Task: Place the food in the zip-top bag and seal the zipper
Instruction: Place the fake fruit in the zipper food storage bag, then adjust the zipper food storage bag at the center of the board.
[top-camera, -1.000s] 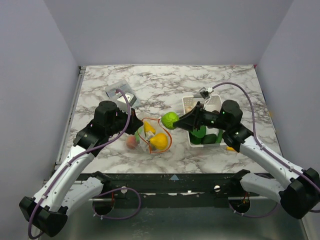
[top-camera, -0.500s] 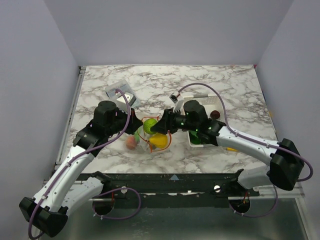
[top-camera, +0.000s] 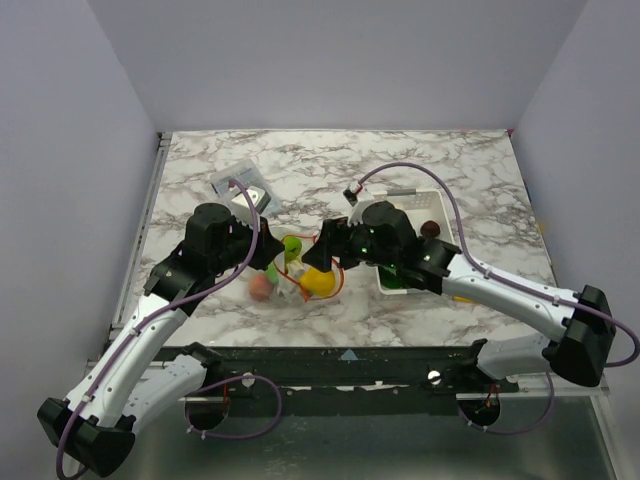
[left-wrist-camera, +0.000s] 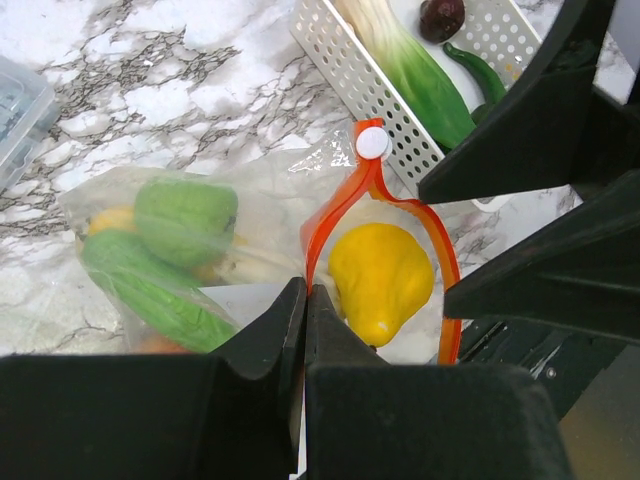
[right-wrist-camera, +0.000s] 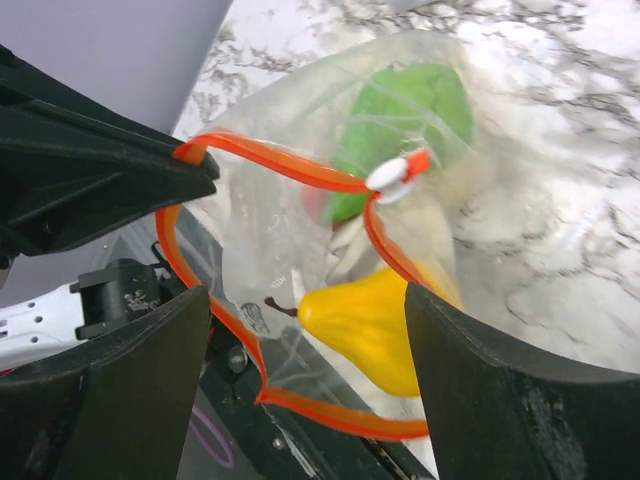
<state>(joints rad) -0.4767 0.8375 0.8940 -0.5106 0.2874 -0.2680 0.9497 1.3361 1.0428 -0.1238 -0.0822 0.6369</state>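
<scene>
We see the clear soft plastic bag (right-wrist-camera: 290, 235) with its orange-red zipper strip (right-wrist-camera: 265, 158) gaping between our left gripper (left-wrist-camera: 305, 300) and right gripper (right-wrist-camera: 305, 295). A yellow pear-shaped plastic toy (right-wrist-camera: 375, 320) crowds the mouth, and a white perforated basket (left-wrist-camera: 370, 85) stands just beside.

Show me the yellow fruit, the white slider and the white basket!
yellow fruit (left-wrist-camera: 380, 280): left wrist view, the middle of its rounded body.
white slider (left-wrist-camera: 372, 144): left wrist view, its round white face.
white basket (left-wrist-camera: 362, 82): left wrist view, its perforated side wall.
</scene>
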